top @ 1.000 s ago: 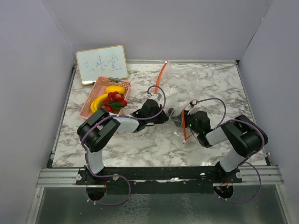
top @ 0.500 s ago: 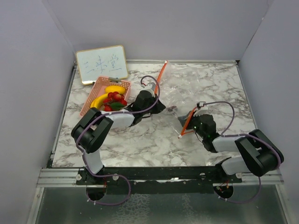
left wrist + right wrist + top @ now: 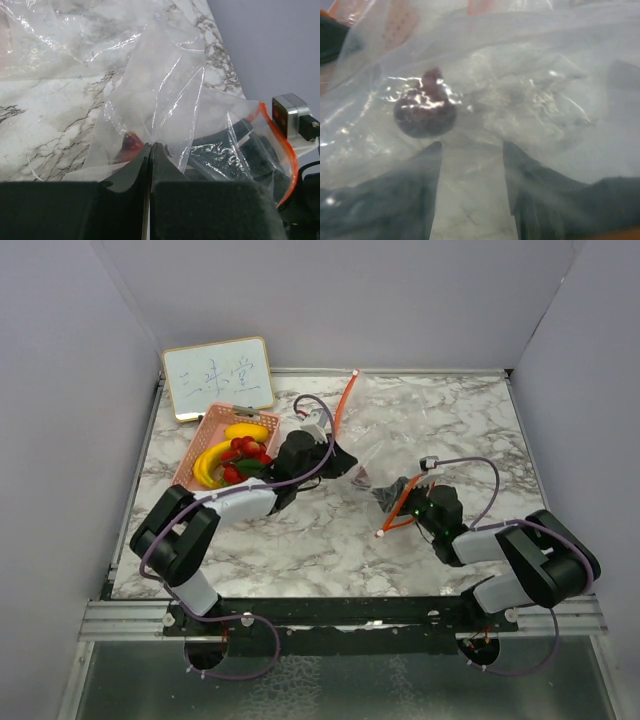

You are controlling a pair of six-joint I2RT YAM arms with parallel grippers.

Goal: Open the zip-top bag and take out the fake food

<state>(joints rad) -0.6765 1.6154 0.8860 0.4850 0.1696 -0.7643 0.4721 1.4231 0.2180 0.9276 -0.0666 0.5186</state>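
Note:
The clear zip-top bag (image 3: 372, 445) lies mid-table, a second bag's orange zip strip (image 3: 343, 405) rising toward the back wall. My left gripper (image 3: 345, 462) is shut, pinching a fold of the bag's film (image 3: 165, 100) at its tips (image 3: 151, 146). My right gripper (image 3: 383, 495) sits low at the bag's mouth, jaws open (image 3: 472, 147) and hazy behind the plastic. A dark purple piece of fake food (image 3: 425, 109) lies inside the bag just ahead of the right gripper's left finger. A red bit (image 3: 131, 142) shows through the film by the left tips. A banana (image 3: 210, 458) and red berries (image 3: 247, 449) lie in the basket.
The pink basket (image 3: 192, 462) stands at the left beside my left arm. A whiteboard (image 3: 218, 377) leans at the back left corner. Grey walls close in the marble table on three sides. The bag's orange zip edge (image 3: 400, 512) curls by the right wrist.
My left gripper has drawn the bag film up and back. The right arm has stayed low by the bag, and its jaws now stand apart.

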